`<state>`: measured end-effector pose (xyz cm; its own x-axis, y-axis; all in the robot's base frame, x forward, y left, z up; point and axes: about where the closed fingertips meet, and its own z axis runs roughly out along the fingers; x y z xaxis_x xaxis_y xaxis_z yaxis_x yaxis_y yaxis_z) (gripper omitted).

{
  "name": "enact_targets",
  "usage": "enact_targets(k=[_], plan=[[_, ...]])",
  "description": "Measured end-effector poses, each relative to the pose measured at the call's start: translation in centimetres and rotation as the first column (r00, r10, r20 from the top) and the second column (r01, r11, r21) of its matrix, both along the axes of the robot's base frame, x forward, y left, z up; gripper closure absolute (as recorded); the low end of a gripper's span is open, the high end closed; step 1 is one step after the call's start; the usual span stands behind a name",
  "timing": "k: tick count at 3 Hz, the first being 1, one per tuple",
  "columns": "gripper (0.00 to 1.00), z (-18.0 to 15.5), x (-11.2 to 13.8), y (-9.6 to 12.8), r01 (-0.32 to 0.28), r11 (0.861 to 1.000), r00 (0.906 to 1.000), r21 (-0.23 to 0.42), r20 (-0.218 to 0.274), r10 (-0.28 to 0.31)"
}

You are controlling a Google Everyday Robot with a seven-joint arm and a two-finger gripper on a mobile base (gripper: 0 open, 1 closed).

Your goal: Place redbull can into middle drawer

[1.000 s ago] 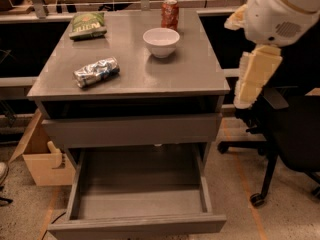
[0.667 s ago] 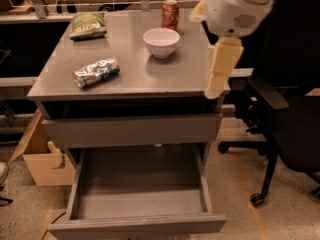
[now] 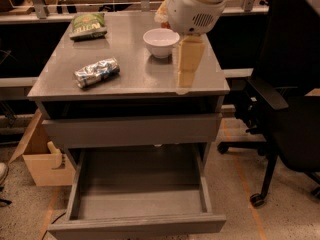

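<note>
The gripper (image 3: 187, 64) hangs over the right part of the cabinet top (image 3: 135, 79), just beside the white bowl (image 3: 161, 41); it is open. The redbull can (image 3: 96, 72) lies on its side near the left edge, well apart from the gripper. Below, the middle drawer (image 3: 140, 201) stands pulled out, and a black chair (image 3: 290, 109) crowds the right side.

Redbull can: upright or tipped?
Tipped: the can lies on its side on the cabinet top, left of the gripper, which hangs above the right edge.
</note>
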<state>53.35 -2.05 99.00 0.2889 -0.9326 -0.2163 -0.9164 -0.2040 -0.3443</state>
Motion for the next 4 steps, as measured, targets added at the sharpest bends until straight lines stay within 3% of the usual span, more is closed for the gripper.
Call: enact_targets(k=[1,2,4], plan=[[0.0,-0.8,1.0,1.1,-0.011,1.0,0.9999,0.005,-0.013,0.011],[0.0,-2.8,4.3,4.1,-0.08,0.997,0.9962,-0.002,-0.037,0.079],[0.0,-7.0,11.0,10.1,-0.192,0.981,0.9779,-0.01,-0.085,0.191]])
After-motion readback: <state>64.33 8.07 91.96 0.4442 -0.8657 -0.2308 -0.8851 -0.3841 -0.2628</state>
